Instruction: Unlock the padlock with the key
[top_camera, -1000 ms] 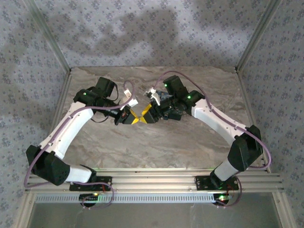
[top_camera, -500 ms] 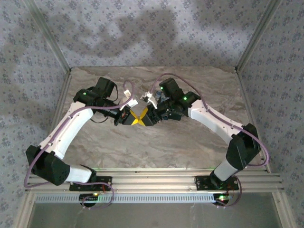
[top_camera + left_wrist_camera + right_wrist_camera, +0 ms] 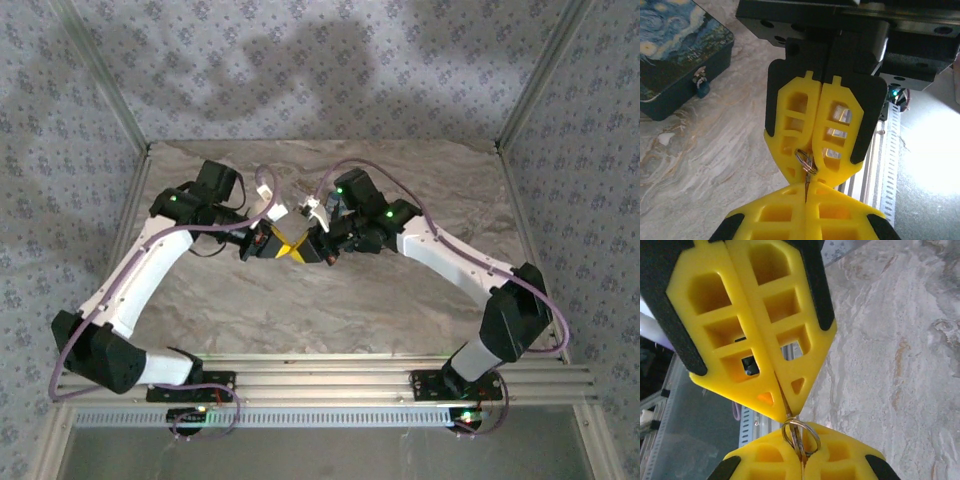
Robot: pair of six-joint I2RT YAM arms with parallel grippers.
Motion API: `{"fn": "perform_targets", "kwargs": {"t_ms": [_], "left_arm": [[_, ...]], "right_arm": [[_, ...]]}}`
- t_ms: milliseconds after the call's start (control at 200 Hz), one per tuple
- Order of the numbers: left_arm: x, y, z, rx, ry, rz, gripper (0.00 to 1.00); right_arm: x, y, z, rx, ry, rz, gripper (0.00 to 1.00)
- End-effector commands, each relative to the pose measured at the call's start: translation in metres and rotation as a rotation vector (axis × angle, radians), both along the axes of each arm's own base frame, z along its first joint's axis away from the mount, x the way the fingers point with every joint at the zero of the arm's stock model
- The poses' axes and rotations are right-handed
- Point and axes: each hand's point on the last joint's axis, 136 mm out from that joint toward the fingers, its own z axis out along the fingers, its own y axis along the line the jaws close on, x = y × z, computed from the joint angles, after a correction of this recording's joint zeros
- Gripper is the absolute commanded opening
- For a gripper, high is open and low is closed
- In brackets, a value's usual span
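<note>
Key [image 3: 807, 169] right in the middle of the action: a slim dark sliver with a small wire ring [image 3: 800, 434] on one end, hanging in the air between two sets of yellow fingers that meet tip to tip.

Left gripper [image 3: 805, 197] has its fingers pressed flat together, and the key's thin shaft runs straight into the seam between them. That's a clamp on the shaft.

Right gripper [image 3: 802, 452] comes in nose to nose from the opposite side. Its fingers are together too, the ring sits across their seam at the very tips, and part of the loop sticks out. Both grippers have a pinch on the one key.

From above, the two arms arch in from either side and the yellow tips touch over the middle of the table [image 3: 400, 300].

Padlock [image 3: 701, 84] is off to the side of the left gripper, beyond the right gripper's black body. It is a small blue piece hanging at the silver clasp on the front of a box [image 3: 675, 45] with a swirling night-sky lid. The box lies flat on the marbled surface, well apart from both sets of fingertips, and neither gripper touches it.
</note>
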Motion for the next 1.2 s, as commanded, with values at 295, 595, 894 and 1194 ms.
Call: {"fn": "perform_targets", "kwargs": {"t_ms": [295, 595, 894, 1194], "left_arm": [[0.035, 0.028, 0.04, -0.197, 0.006, 0.333, 0.31], [0.062, 0.042, 0.05, -0.411, 0.12, 0.583, 0.65], [0.084, 0.035, 0.046, -0.743, 0.37, 0.742, 0.58], [0.073, 0.008, 0.06, -0.821, 0.356, 0.663, 0.59]], "right_arm": [[0.047, -0.015, 0.022, 0.177, 0.047, -0.306, 0.0], [0.062, -0.02, 0.031, 0.284, 0.061, -0.375, 0.0], [0.062, -0.013, 0.042, 0.364, 0.048, -0.335, 0.0], [0.066, 0.002, 0.048, 0.398, 0.08, -0.286, 0.0]]}}
